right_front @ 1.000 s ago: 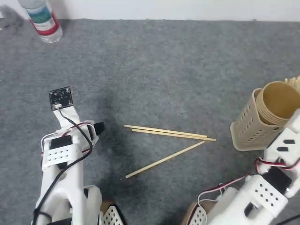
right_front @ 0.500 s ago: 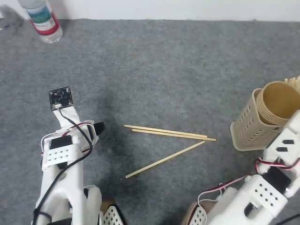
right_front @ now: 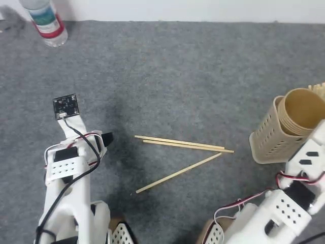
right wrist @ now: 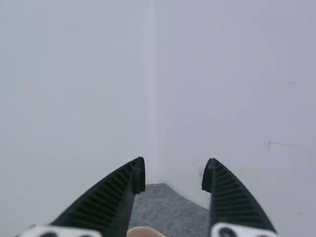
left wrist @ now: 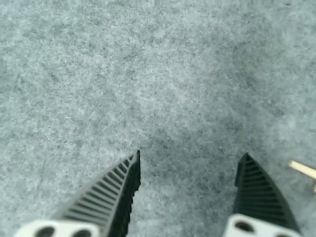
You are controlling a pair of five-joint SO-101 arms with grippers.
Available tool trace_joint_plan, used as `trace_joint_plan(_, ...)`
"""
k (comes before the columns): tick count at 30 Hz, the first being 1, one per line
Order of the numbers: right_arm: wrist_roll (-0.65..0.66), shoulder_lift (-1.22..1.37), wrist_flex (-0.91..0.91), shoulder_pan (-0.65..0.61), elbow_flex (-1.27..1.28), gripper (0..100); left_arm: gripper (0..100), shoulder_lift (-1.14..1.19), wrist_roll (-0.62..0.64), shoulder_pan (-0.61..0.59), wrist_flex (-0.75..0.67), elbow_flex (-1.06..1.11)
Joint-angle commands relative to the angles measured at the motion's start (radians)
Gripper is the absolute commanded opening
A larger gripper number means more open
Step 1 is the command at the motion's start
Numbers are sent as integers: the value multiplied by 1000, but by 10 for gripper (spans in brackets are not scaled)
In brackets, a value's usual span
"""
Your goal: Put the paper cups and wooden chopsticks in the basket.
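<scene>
Three wooden chopsticks lie on the grey carpet mid-table: two nearly parallel ones (right_front: 180,143) and a slanted one (right_front: 177,174) nearer the arms. At the right edge a beige slotted basket (right_front: 266,141) holds stacked paper cups (right_front: 302,114), with more stick tips (right_front: 319,89) beside them. My left gripper (left wrist: 191,155) hangs open over bare carpet, left of the chopsticks; one chopstick end (left wrist: 302,169) shows near it. My right gripper (right wrist: 176,160) is open and empty, facing the white wall, just above a cup rim (right wrist: 143,231). The right arm (right_front: 304,162) stands against the basket.
A plastic bottle with a red label (right_front: 45,20) lies at the far left corner by the white wall. Open carpet (right_front: 193,76) stretches behind the chopsticks. The left arm's body (right_front: 68,173) occupies the near left.
</scene>
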Motion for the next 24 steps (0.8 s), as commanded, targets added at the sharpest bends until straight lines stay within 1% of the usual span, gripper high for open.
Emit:
trace_joint_plan(1, 18, -12, 2, -10, -11, 191, 297, -9, 11, 2, -15, -4)
trace_joint_plan(3, 18, -35, 113, -51, -60, 191, 297, -9, 11, 5, -17, -4)
trace_joint_plan(6, 64, -90, 478, -183, -255, 191, 297, -9, 11, 5, -18, -4)
trace_joint_plan(8, 132, -102, 664, -338, -387, 191, 297, -9, 11, 3, -18, -4)
trace_joint_plan(13, 407, -54, 900, -782, -537, 191, 297, -9, 11, 2, -17, -4)
trace_joint_plan(15, 503, -12, 1000, -917, -560, 191, 297, -9, 11, 2, -17, -4)
trace_joint_plan(16, 534, 16, 1043, -964, -569, 191, 297, -9, 11, 2, -17, -4)
trace_joint_plan(18, 551, 84, 1109, -1018, -583, 191, 297, -9, 11, 2, -17, -4)
trace_joint_plan(22, 555, 271, 1213, -1072, -614, 191, 297, -9, 11, 2, -17, -4)
trace_joint_plan(24, 583, 383, 1253, -1106, -615, 193, 297, -9, 11, 2, -17, -4)
